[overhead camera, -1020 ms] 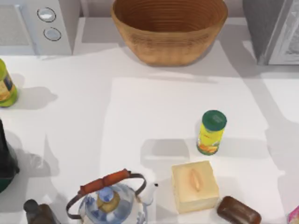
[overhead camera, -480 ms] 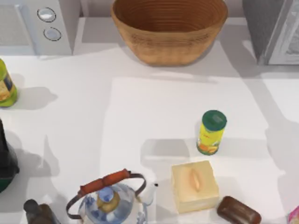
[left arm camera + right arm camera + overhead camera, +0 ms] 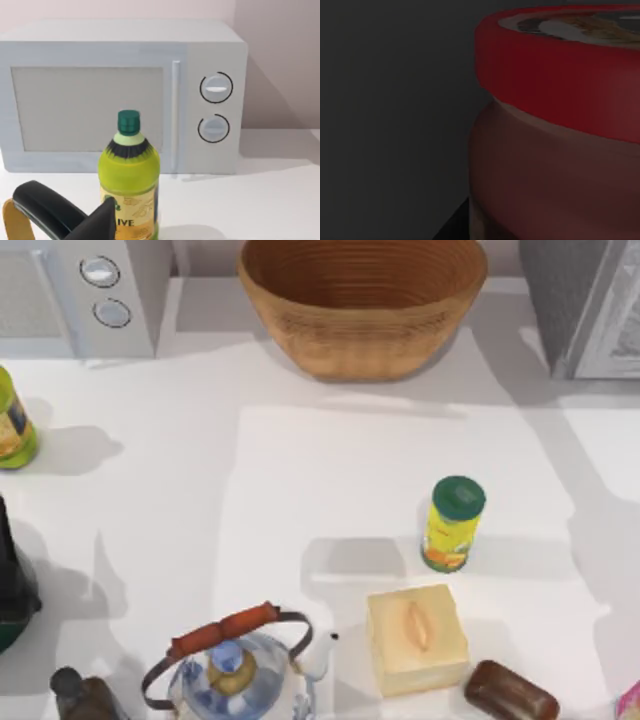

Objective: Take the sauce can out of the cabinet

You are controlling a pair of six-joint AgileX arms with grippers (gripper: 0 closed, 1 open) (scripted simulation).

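Observation:
The sauce can (image 3: pixel 555 130) looms very close in the right wrist view: a red rim, a dark emblem with a pale mark on its top, and a shadowed label below. It stands in a dark space with a dark grey wall behind it. A dark wedge of my right gripper (image 3: pixel 456 226) shows just beside the can's base. The cabinet (image 3: pixel 590 300) is the large grey unit with a paler front panel at the table's far right corner in the top view. My left gripper (image 3: pixel 75 222) hangs by a green oil bottle, facing the microwave.
A woven basket (image 3: pixel 362 300) stands at the back middle and a white microwave (image 3: pixel 80 295) at the back left. A yellow canister with a green lid (image 3: pixel 453 523), a butter block (image 3: pixel 416 637), a kettle (image 3: pixel 232 670) and an oil bottle (image 3: pixel 12 425) stand on the table.

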